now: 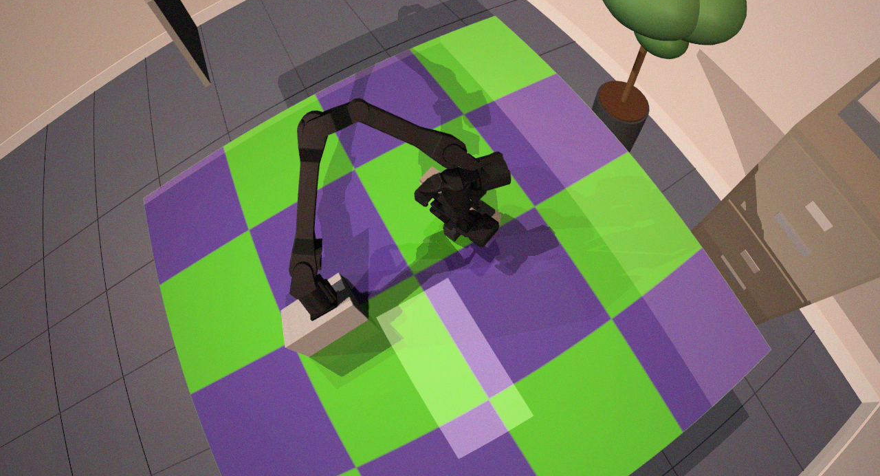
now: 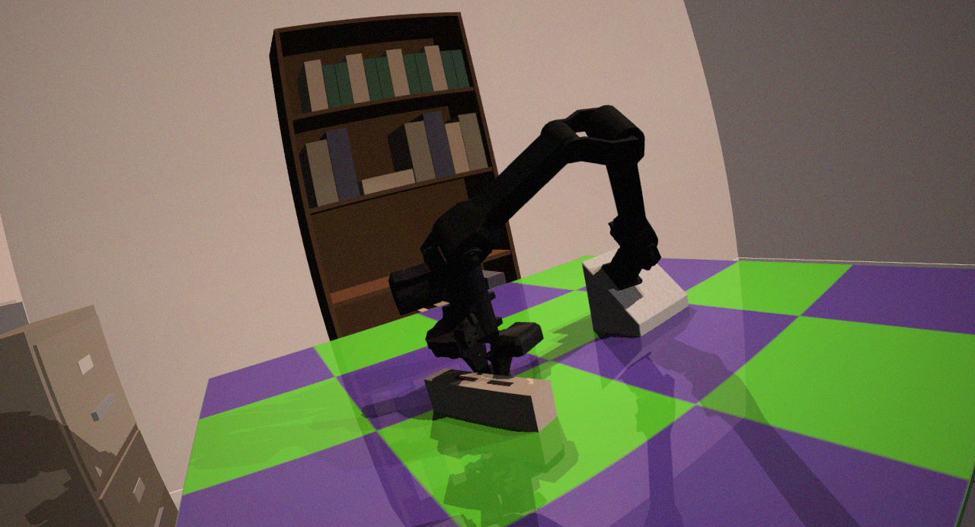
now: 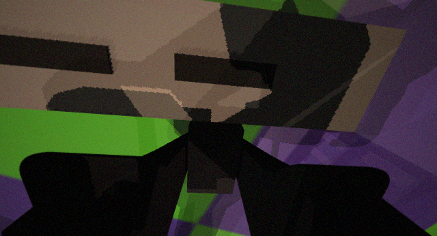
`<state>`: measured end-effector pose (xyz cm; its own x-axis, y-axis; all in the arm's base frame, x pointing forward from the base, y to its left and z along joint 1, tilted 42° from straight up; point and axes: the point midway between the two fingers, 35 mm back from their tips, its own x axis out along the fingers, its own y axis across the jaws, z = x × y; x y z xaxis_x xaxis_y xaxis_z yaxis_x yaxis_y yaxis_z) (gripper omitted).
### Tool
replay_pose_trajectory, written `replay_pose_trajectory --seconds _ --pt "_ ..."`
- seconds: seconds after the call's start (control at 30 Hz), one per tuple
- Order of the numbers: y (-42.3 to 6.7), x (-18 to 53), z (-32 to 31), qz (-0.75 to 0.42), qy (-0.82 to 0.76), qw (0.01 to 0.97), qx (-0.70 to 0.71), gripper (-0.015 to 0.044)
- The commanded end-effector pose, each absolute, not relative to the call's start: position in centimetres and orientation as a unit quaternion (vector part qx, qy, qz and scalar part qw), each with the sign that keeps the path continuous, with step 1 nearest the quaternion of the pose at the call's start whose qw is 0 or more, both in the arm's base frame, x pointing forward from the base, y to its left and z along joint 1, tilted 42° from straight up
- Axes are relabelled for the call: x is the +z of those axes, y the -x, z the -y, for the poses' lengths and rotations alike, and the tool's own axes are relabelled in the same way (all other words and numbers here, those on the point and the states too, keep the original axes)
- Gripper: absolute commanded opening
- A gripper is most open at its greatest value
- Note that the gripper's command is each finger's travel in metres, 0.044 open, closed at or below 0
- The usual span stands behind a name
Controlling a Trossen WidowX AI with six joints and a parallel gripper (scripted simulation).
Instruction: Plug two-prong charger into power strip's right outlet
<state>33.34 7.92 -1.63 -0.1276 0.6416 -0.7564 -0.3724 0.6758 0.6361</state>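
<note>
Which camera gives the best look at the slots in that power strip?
The wrist view: the power strip fills it, both dark slots plain. The exterior view shows the strip small with thin slots; the top view hides it under the arm.

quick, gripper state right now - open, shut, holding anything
Gripper: shut on the dark two-prong charger, held just above the power strip.
</note>
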Motion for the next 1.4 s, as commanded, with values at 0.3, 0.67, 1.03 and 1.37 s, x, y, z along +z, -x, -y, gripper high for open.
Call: replay_pose_trajectory --seconds 0.3,0.67,1.03,1.37 --pt "-33.66 -1.43 -7.91 -0.641 -0.107 0.654 0.388 0.0000" --pt "-33.68 -1.42 -7.94 -0.641 -0.107 0.654 0.388 0.0000" --pt "-33.76 -1.45 -8.00 -0.641 -0.107 0.654 0.388 0.0000" --pt "-34.13 -1.36 -8.11 -0.641 -0.107 0.654 0.388 0.0000"
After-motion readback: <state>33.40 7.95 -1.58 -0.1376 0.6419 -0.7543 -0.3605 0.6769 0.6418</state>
